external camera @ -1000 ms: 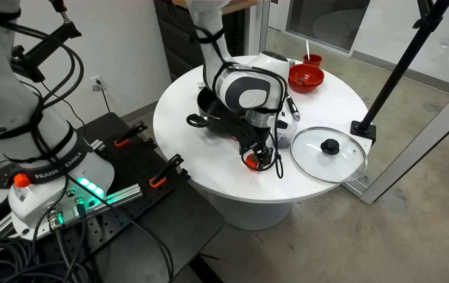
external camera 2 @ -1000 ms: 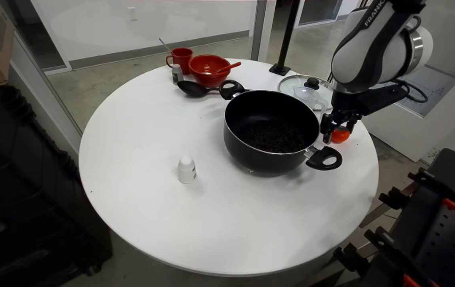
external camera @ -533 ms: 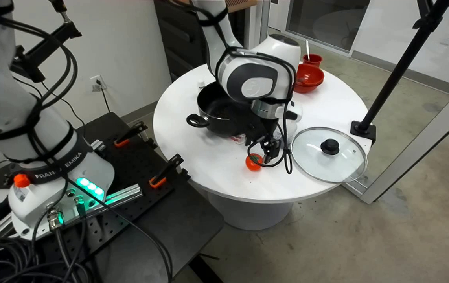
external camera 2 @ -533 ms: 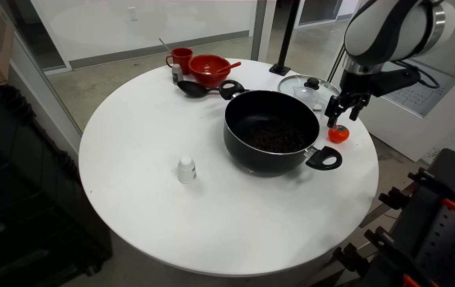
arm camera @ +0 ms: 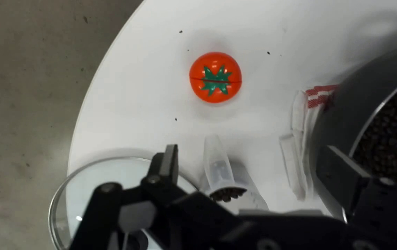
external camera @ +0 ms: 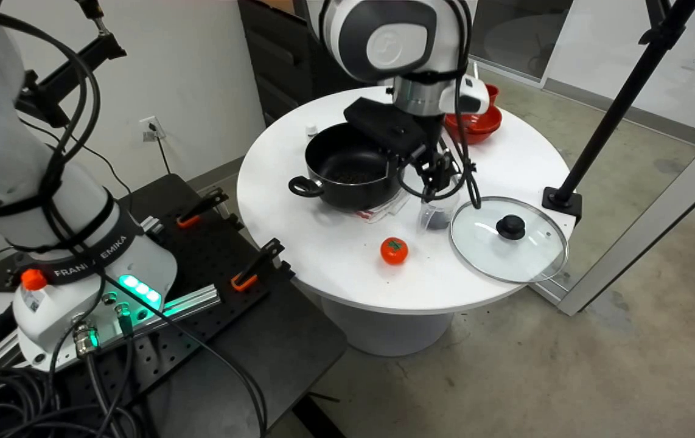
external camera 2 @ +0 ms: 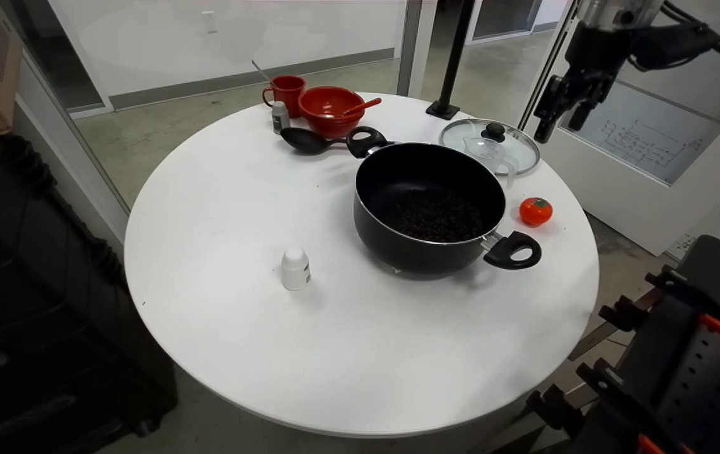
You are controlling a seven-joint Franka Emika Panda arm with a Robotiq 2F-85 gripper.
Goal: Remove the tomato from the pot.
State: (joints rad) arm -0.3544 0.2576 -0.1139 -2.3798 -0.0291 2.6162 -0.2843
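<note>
The tomato (external camera: 394,250), a glossy red-orange ball with a green leaf mark, sits on the white table near its edge, outside the pot, in both exterior views (external camera 2: 535,211). It also shows in the wrist view (arm camera: 215,77), apart from the fingers. The black pot (external camera 2: 410,246) stands on the table with dark beans inside, and it shows in an exterior view (external camera: 347,193) partly behind the arm. In the wrist view the pot's wall (arm camera: 348,100) is at the right. My gripper (external camera 2: 560,126) is open and empty, raised above the table; its fingers are wide apart in the wrist view (arm camera: 254,156).
A clear measuring cup with beans (arm camera: 217,166) is under the gripper. The glass lid (external camera: 487,258) lies near the table edge beside a black pole. A checked towel (arm camera: 297,152) touches the pot. Red bowls (external camera 2: 331,126), a ladle (external camera 2: 306,140) and a white shaker (external camera 2: 296,271) stand farther off.
My gripper was around the tomato one second ago. It has let go, risen and moved away from it. The tomato stays at about the same place on the table.
</note>
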